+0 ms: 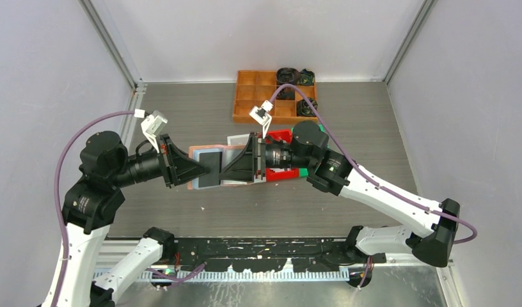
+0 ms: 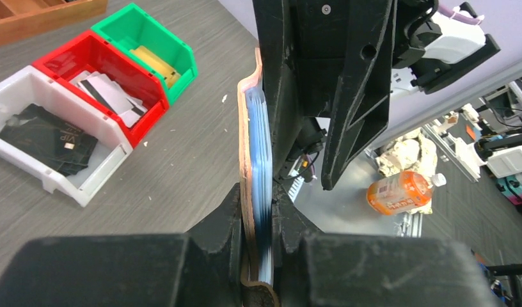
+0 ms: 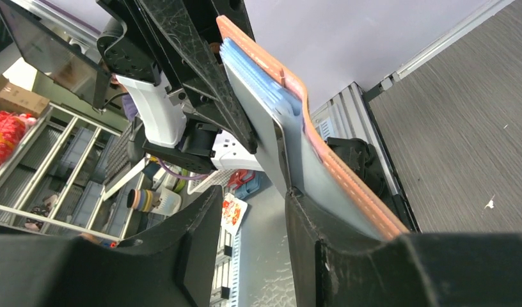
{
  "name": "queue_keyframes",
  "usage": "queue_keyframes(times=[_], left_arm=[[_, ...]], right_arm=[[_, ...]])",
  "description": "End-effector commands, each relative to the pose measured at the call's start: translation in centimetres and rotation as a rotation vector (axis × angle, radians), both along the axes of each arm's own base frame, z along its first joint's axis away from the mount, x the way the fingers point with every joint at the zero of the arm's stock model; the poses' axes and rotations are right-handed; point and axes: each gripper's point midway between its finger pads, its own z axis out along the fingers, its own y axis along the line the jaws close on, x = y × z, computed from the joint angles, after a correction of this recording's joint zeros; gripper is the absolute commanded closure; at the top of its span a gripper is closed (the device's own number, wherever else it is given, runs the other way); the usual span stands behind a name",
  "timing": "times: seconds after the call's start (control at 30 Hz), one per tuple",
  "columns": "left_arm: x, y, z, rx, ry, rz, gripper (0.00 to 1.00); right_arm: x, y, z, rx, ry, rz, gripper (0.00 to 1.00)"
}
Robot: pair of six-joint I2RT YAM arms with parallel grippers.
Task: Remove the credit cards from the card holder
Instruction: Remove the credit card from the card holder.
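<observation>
The salmon-pink card holder (image 1: pixel 194 152) is held up over the middle of the table, a dark grey card (image 1: pixel 211 169) showing on its face. My left gripper (image 1: pixel 196 170) is shut on one end of it; in the left wrist view (image 2: pixel 258 208) the fingers clamp the tan cover (image 2: pixel 244 147) and the pale blue pockets (image 2: pixel 261 147) edge-on. My right gripper (image 1: pixel 228 171) is at the opposite end with its jaws apart. In the right wrist view (image 3: pixel 255 204) one finger (image 3: pixel 322 243) lies against the holder (image 3: pixel 290 83); the gap between the fingers is empty.
White bin (image 2: pixel 86 185) holds a dark card (image 2: pixel 47 137), red bin (image 2: pixel 153 109) holds light cards, and green bin (image 2: pixel 181 57) holds a gold card; all sit to the right of the holder, the white bin partly under it. An orange compartment tray (image 1: pixel 258 96) stands at the back.
</observation>
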Motion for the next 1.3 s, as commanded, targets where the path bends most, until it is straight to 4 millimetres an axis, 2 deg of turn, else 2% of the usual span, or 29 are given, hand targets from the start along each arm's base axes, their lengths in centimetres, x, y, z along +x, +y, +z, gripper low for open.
queue_keyframes(times=[0.0,0.23,0.47,0.6,0.73,0.87,1.03,1.27], left_arm=[[-1.7,-0.6,3.2,-0.079,-0.052,-0.079,1.00],[-2.5,-1.1,3.9,-0.127,-0.016,-0.133,1.00],[-1.9,-0.9,3.5,-0.123,-0.015,-0.089,1.00],[-0.5,-0.5,2.7,-0.102,-0.017,-0.016,1.00],[0.6,-0.2,1.9,-0.083,-0.011,0.042,1.00],[0.4,-0.2,2.1,-0.086,0.001,0.041,0.98],[-0.8,-0.7,2.8,-0.126,0.013,-0.028,0.97],[-1.1,-0.9,3.6,-0.142,0.015,-0.046,0.96]], right_arm=[[-0.8,-1.1,3.1,0.097,-0.084,0.001,0.54],[-0.5,-0.7,3.5,0.133,-0.087,0.001,0.59],[-0.4,-0.2,4.9,0.235,-0.060,0.012,0.73],[0.9,0.4,4.9,0.272,-0.030,-0.046,0.84],[3.3,1.1,3.3,0.216,0.001,-0.165,0.99],[4.3,0.6,2.4,0.224,0.000,-0.234,0.99],[3.9,-0.5,1.8,0.263,-0.006,-0.246,0.99],[3.2,-1.5,1.4,0.296,-0.002,-0.244,0.99]])
